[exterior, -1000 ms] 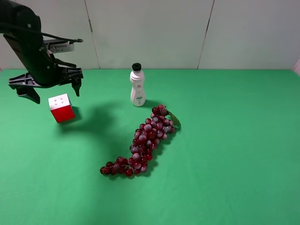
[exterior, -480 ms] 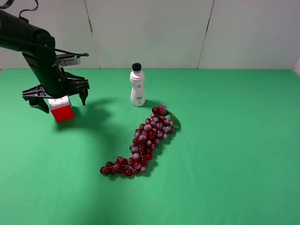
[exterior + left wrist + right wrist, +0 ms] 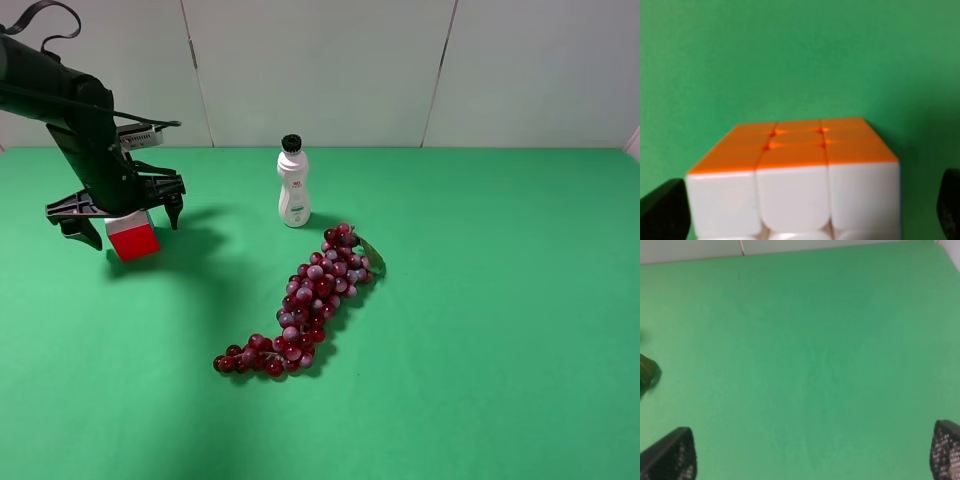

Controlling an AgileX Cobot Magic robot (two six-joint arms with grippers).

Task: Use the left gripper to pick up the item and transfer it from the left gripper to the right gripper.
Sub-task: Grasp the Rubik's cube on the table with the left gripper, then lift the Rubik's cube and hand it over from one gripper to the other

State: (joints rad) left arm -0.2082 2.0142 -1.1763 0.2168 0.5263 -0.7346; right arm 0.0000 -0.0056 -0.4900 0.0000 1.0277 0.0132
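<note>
Fingers (image 3: 660, 215) astride the cube (image 3: 131, 238) at the worktop's (image 3: 480, 340) far left

We see the left hand (image 3: 127, 226) spread wide, one black finger on each side of the glossy cube with its rounded tiles, not clamped on it. White, orange and red faces show. It sits on matte green cloth. Our right hand (image 3: 807, 455) hangs wide apart and holds nothing. The white bottle's (image 3: 293, 190) label is too small to read.

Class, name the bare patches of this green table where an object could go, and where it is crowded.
Free: everything right of the bottle and grape bunch; the near-left corner below the cube. Crowded: the left pincer around the cube.
</note>
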